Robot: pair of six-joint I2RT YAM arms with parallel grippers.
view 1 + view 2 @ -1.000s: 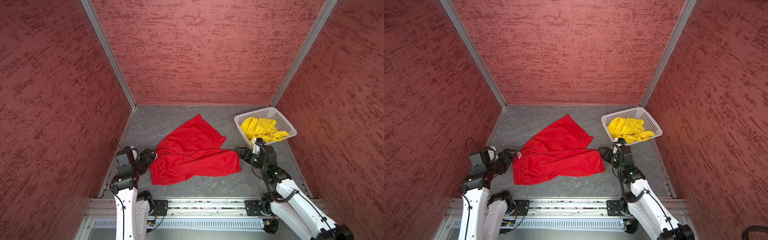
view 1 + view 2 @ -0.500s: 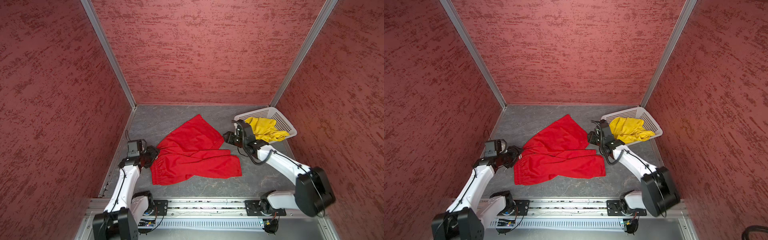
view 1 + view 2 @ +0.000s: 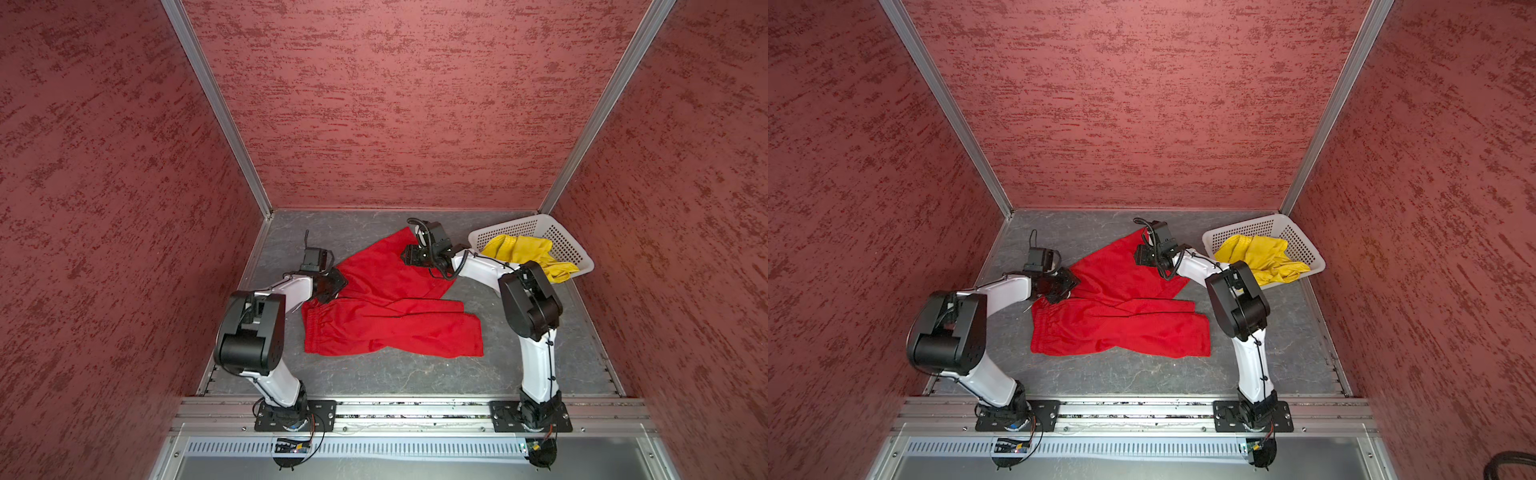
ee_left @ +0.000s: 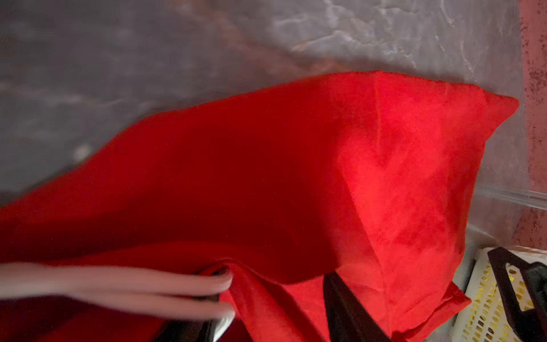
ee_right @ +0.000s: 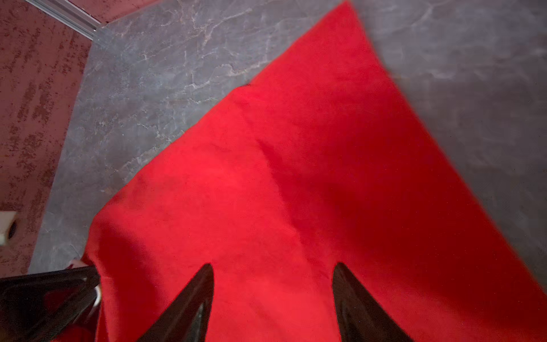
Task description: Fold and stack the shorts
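The red shorts (image 3: 395,328) (image 3: 1121,328) lie spread on the grey floor, waistband to the left and one leg angled toward the back. My left gripper (image 3: 332,284) (image 3: 1065,284) sits at the waistband's far corner. In the left wrist view its jaws (image 4: 275,284) stand apart with a raised fold of red fabric between them; a blurred pale drawstring partly hides one finger. My right gripper (image 3: 409,254) (image 3: 1139,255) hovers over the back leg. It is open (image 5: 273,266), with flat red cloth below it. The yellow shorts (image 3: 519,249) (image 3: 1258,255) lie crumpled in the basket.
The white perforated basket (image 3: 569,249) (image 3: 1304,249) stands tilted in the back right corner. Red textured walls close in the left, back and right sides. An aluminium rail (image 3: 395,409) carrying both arm bases runs along the front.
Both arms have reached farther back. The right gripper left the near leg's right end for the back leg. The left gripper moved onto the waistband's far corner, jaws narrower.
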